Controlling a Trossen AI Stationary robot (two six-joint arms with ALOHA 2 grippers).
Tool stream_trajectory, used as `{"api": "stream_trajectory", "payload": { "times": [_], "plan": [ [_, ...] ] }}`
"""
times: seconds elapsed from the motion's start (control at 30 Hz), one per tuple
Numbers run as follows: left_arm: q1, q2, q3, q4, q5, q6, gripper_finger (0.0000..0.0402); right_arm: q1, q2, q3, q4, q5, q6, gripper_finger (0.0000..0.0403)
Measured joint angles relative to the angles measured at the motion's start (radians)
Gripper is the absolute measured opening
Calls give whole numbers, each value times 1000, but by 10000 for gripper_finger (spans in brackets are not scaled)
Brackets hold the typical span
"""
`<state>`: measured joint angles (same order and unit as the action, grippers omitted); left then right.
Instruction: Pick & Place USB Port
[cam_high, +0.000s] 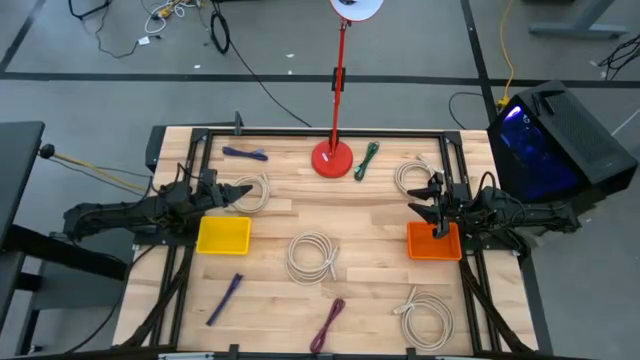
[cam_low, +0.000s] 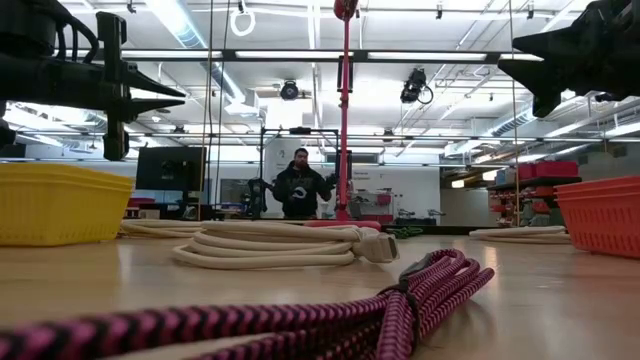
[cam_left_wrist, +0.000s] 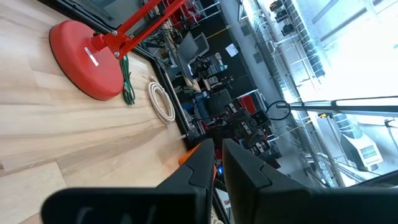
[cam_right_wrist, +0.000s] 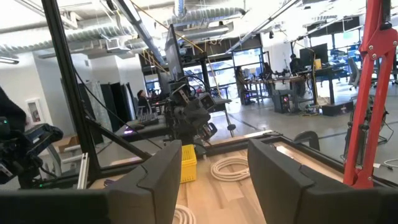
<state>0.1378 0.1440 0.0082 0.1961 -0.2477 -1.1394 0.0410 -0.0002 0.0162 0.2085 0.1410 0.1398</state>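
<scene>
Across the wooden worktop (cam_high: 290, 205) lie several coiled cables: a white one in the middle (cam_high: 312, 255), another by the left arm (cam_high: 255, 192), one near the right arm (cam_high: 413, 177), one at the near right (cam_high: 425, 315), plus green (cam_high: 367, 160), blue (cam_high: 243, 153), purple (cam_high: 224, 298) and magenta (cam_high: 329, 324) ones. Each arm hangs raised above its own side. The left hand (cam_high: 237, 194) hovers just behind the yellow bin (cam_high: 223, 235), its fingers drawn nearly together with nothing between them. The right hand (cam_high: 425, 196) hovers at the far edge of the orange bin (cam_high: 433, 243), fingers spread apart and empty, as its wrist view shows.

Judging by this, no cable is gripped and both bins look empty from above, so the pick step is yet to begin. Which cable counts as the USB one cannot be told; plug ends are too small to read. Next, I reckon, one hand must choose a coil near it, spread its fingers, descend over a bundled section and close there, since a loose loop would likely slip or uncoil on lifting. A red lamp base (cam_high: 332, 159) stands at the far middle and should be kept clear of.
</scene>
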Motion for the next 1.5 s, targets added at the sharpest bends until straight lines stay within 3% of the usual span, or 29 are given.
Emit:
{"api": "stream_trajectory", "payload": {
  "times": [0.17, 0.47, 0.53, 0.7, 0.87, 1.1, 1.23, 1.37, 1.5],
  "plan": [
    [1, 0, 0, 19, -106, 0, 37, 0, 0, 0, 0, 0, 0, 188],
    [1, 0, 0, 30, -156, -10, 37, 0, 0, 0, 0, 2, -1, 188],
    [1, 0, 0, 30, -172, -1, 37, -3, 0, 0, 0, 55, -31, 188],
    [1, 0, 0, 6, -161, 101, 37, -15, 0, 0, 41, 338, -235, 188],
    [1, 0, 0, 11, -160, 103, 37, -15, 0, 0, 37, 453, -287, 188],
    [1, 0, 0, 26, -204, 93, 37, -15, 0, 0, 186, 344, -209, 188],
    [1, 0, 0, 121, -247, 85, 37, -15, 0, 0, 424, 212, 36, 188],
    [0, 0, 2, 336, -215, 281, 37, -15, 0, 0, 646, 62, 93, 188],
    [0, 1, 68, 386, -196, 501, 37, -15, 1, 0, 831, -19, 122, 188]
  ]
}}
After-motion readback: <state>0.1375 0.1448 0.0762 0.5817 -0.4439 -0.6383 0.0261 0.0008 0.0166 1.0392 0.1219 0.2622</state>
